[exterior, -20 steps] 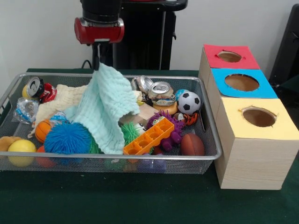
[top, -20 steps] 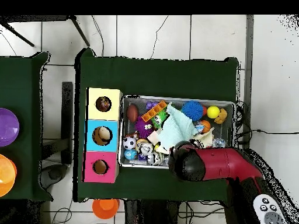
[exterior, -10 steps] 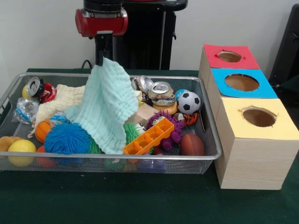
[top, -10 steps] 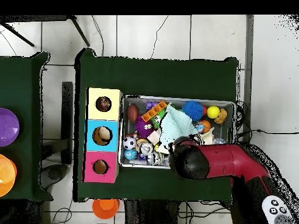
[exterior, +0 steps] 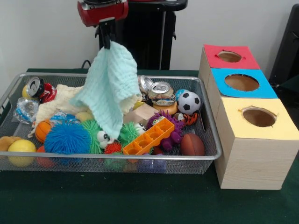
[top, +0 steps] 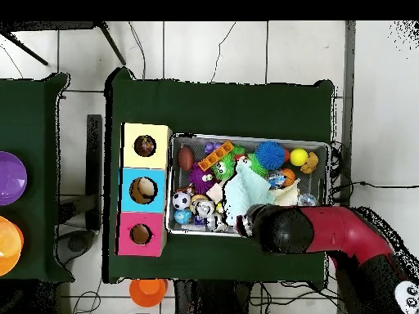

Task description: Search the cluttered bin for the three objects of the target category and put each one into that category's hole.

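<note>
The wire-mesh bin point(exterior: 209, 122) stands on the green table, full of toys; it also shows in the overhead view point(top: 249, 137). My gripper point(exterior: 106, 43) hangs above the bin's back middle and is shut on the top corner of a mint-green cloth point(exterior: 110, 84). The cloth hangs down with its lower edge just over the toys. In the overhead view the cloth point(top: 244, 190) shows beside the arm's red head point(top: 278, 229), which hides the gripper. No knotted cloth or rope toy shows in either view.
Three wooden boxes with holes stand right of the bin: red point(exterior: 230, 57), blue point(exterior: 241, 82), yellow point(exterior: 258, 116). The bin holds a blue spiky ball point(exterior: 67, 138), a green spiky toy point(exterior: 96, 135), an orange tray point(exterior: 148, 136), a soccer ball point(exterior: 189, 102), cans point(exterior: 161, 91) and a cream cloth point(exterior: 63, 100).
My gripper has risen and shifted a little right in the front view, lifting the mint-green cloth. A green spiky toy with eyes and a small red spiky ball are uncovered.
</note>
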